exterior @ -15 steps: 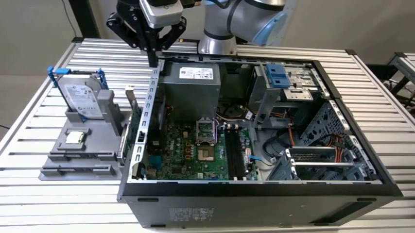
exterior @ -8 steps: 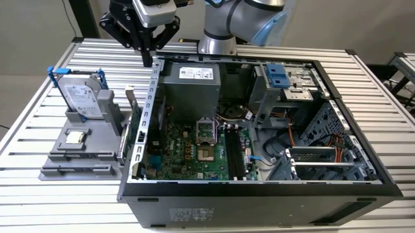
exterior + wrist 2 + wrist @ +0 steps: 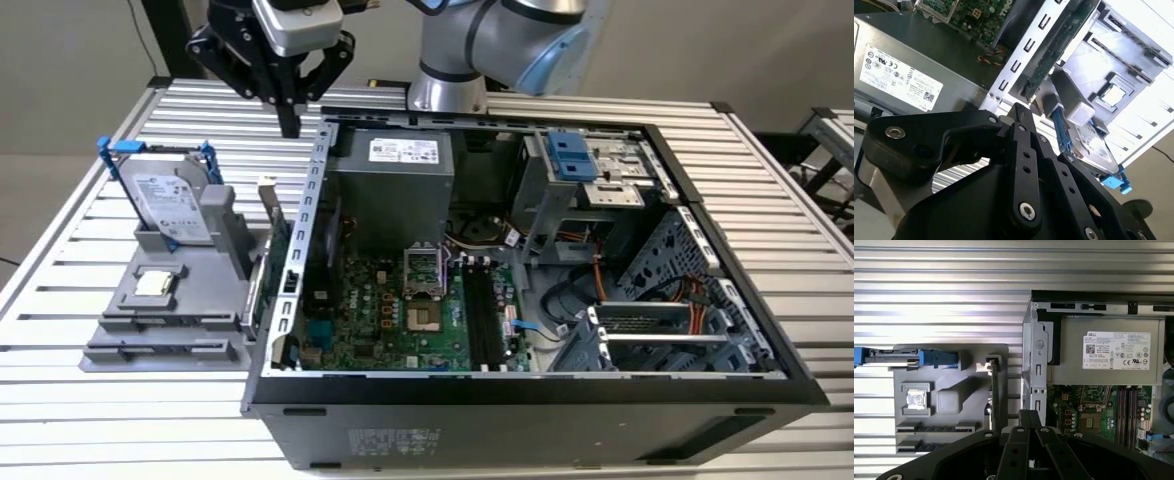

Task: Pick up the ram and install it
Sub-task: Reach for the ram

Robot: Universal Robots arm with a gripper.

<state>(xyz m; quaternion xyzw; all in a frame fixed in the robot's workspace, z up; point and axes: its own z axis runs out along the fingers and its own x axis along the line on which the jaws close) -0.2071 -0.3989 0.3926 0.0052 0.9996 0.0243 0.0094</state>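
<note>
Ram (image 3: 270,215) not yet picked; standing on long edge in long low slots at front of grey holder (image 3: 160,330) on slatted table (image 3: 67,400), beside open pc case (image 3: 534,410), on exterior view's left; upright stance prob. meant to offer flat faces to a pinch from above.

Gripper (image 3: 290,125) hanging over table near back corner of case, above ram and well apart from it; fingers pressed together to a point, nothing between, so empty.

In first wrist view, ram seen edge-on as thin dark line off to left of fingertips (image 3: 1023,422), not in line w/ them; prob. not yet lined up for a straight drop onto top edge, though only a guess.

Hard drive (image 3: 171,205) w/ blue frame propped in same holder, farther from case; small square chip (image 3: 154,283) laid flat in own recess; separate seats likely to keep parts from knocking.

Inside case, long black slots (image 3: 483,310) beside cpu socket (image 3: 424,290) looking bare; no stick seated, so install not done.
</note>
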